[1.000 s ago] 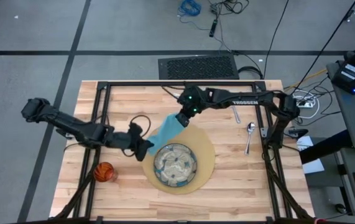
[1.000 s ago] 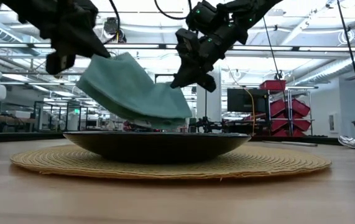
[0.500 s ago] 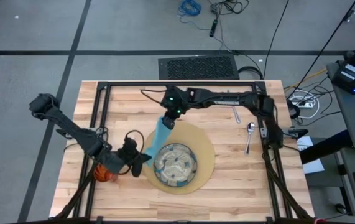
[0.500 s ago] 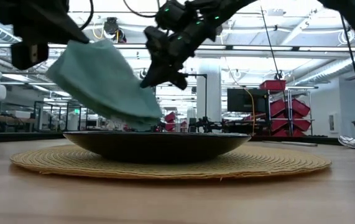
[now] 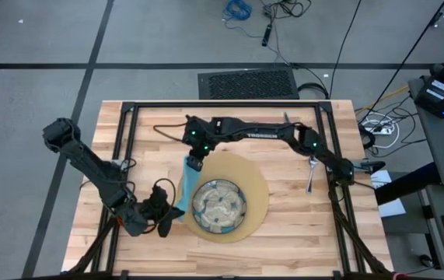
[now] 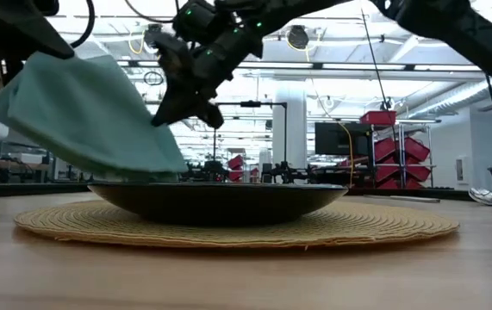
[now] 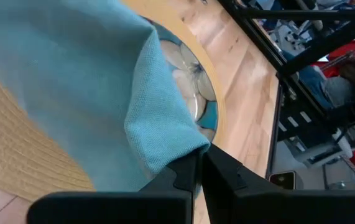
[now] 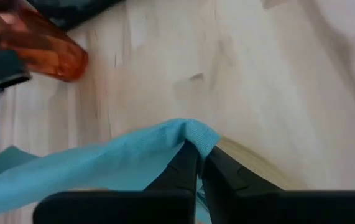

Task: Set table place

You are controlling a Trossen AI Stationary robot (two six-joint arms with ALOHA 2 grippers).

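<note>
Both pincers (image 5: 176, 212) (image 5: 194, 163) clamp the napkin (image 5: 184, 185) above the plank table (image 5: 299, 225) (workshop behind).

My two arms are matte black, jointed in slim segments, with black cables looping alongside. The right arm (image 5: 253, 131) carries white lettering and a green light near its wrist.

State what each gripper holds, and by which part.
Both hold the light-blue cloth napkin: left gripper and right gripper each pinch a folded corner at opposite ends.
</note>
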